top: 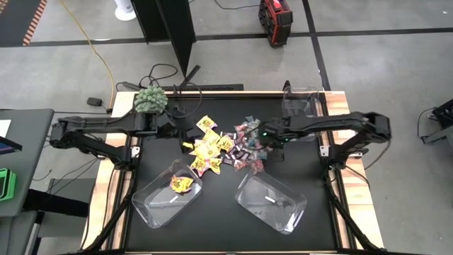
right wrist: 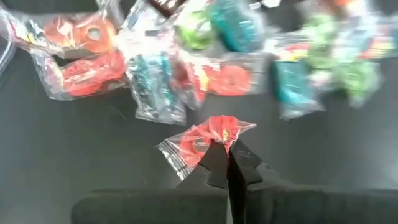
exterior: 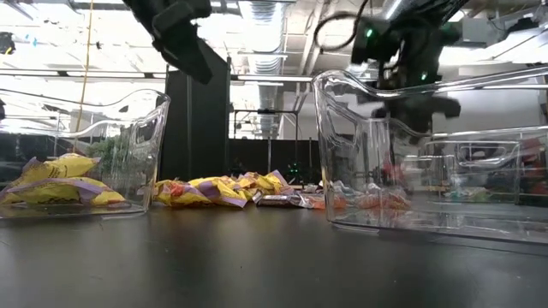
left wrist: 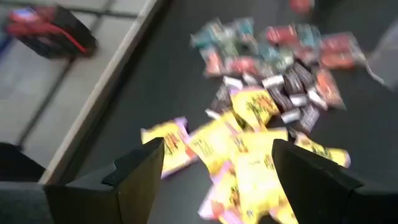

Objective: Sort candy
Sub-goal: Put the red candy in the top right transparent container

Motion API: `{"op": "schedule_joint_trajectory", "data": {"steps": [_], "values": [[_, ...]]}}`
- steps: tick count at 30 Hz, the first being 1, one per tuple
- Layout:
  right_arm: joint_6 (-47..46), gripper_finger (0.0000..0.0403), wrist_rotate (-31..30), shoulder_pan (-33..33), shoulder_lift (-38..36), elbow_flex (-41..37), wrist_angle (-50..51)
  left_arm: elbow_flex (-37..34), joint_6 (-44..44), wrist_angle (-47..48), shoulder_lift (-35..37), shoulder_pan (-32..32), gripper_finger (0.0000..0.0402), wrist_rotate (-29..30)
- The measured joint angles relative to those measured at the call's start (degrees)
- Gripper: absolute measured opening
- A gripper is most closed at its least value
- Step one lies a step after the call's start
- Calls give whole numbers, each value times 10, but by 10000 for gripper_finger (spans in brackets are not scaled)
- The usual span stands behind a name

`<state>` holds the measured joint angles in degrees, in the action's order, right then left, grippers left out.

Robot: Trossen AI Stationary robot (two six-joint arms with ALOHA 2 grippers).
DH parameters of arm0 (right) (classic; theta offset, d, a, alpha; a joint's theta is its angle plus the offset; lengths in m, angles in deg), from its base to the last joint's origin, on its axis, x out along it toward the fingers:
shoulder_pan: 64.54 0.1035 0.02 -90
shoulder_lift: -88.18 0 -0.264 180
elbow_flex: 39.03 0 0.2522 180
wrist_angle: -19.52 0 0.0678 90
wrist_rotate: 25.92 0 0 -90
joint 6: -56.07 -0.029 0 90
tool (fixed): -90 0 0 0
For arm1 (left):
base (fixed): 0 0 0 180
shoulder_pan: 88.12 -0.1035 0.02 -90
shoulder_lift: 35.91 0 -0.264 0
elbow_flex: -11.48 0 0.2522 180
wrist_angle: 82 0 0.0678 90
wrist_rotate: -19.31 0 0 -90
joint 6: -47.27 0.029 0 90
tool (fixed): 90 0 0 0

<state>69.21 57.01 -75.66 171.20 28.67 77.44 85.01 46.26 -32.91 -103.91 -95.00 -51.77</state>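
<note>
Grey concrete floor (top: 382,71) all round; red case (top: 277,12), yellow cable (top: 95,49), black partition (top: 177,32) beyond the tabletop (top: 212,212).

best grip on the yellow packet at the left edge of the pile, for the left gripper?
Take the yellow packet across its short width at mid-body, from straight above: it lies flat and slightly apart from the pile. The left gripper is open above the packets.

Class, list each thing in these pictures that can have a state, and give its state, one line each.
Left gripper: open, above yellow packets.
Right gripper: shut on red-wrapped candy.
Left bin: holds yellow packets.
Right bin: no candy visible.
Candy pile: unsorted.
</note>
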Motion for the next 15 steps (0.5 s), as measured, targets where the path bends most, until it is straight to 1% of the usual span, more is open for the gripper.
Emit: {"op": "schedule_joint_trajectory", "data": {"steps": [3, 8, 11, 15], "values": [[-7, 11, -33, -3, -54, 0, 15, 1, 18, 6, -27, -23, 295, -26], [-43, 3, -118, -21, -149, 0, 31, 0, 54, 1, -94, -76, 295, -32], [-89, 2, -166, -43, -193, 0, 68, 4, 71, -10, -135, -117, 294, -72], [-174, 2, -207, -85, -222, 0, 139, 23, 93, -32, -178, -168, 283, -123]]}}
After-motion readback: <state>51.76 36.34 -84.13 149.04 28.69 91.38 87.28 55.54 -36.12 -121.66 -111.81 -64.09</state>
